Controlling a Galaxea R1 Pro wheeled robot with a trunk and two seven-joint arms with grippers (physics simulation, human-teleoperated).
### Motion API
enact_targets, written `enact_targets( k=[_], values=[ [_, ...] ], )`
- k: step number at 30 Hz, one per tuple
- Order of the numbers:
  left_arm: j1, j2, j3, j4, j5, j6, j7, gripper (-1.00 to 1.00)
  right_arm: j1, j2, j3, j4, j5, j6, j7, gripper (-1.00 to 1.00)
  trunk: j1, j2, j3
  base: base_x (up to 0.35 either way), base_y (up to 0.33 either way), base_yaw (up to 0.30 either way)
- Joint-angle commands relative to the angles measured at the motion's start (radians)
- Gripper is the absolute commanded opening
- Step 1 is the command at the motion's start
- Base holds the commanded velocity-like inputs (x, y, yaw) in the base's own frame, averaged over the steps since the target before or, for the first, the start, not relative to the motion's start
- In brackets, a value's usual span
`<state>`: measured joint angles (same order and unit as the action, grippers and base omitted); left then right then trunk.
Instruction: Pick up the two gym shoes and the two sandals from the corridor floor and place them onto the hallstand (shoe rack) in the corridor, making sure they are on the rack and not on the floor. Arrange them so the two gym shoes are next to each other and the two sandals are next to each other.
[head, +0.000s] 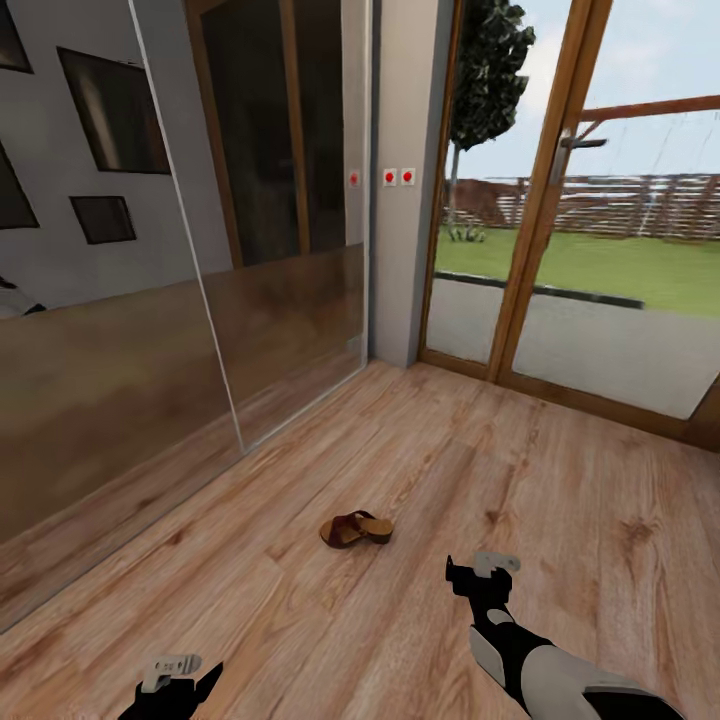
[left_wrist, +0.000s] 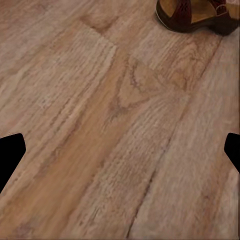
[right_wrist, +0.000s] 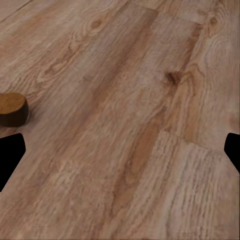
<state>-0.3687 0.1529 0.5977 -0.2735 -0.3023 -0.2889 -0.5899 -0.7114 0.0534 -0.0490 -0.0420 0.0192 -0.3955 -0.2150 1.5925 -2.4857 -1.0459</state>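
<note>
Your right hand (head: 484, 572) hangs low over the light brown wood-grain plank corridor floor (head: 560, 470) with its dark fingers spread wide and nothing between them; in the right wrist view the fingertips (right_wrist: 11, 155) sit at the far edges with bare planks between. Your left hand (head: 178, 678) is likewise wide open and empty, with only floor between its tips in the left wrist view. Out from the hands, the one task item you can reach is a brown leather sandal with a tan footbed and dark strap (head: 356, 529), lying on the floor ahead, between the two hands and nearer the right one; its rounded end (right_wrist: 12, 108) just enters the right wrist view, and the left wrist view catches it (left_wrist: 197, 15) further off. Beyond stand a glass-fronted sliding wardrobe (head: 200, 250) and a wood-framed glass door (head: 560, 230) onto the garden. You seem to be at the approach to picking this sandal: next, bring an open hand over it, lower, and close across the strap or sole.
</note>
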Motion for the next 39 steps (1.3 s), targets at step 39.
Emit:
enact_targets(
  k=[39],
  values=[
    [-0.001, 0.001, 0.008, 0.000, -0.011, -0.006, -0.004, 1.00, 0.000, 0.000, -0.005, 0.001, 0.002, -0.003, -0.003, 1.00, 0.000, 0.000, 0.000, 0.001, -0.013, 0.079]
  ],
)
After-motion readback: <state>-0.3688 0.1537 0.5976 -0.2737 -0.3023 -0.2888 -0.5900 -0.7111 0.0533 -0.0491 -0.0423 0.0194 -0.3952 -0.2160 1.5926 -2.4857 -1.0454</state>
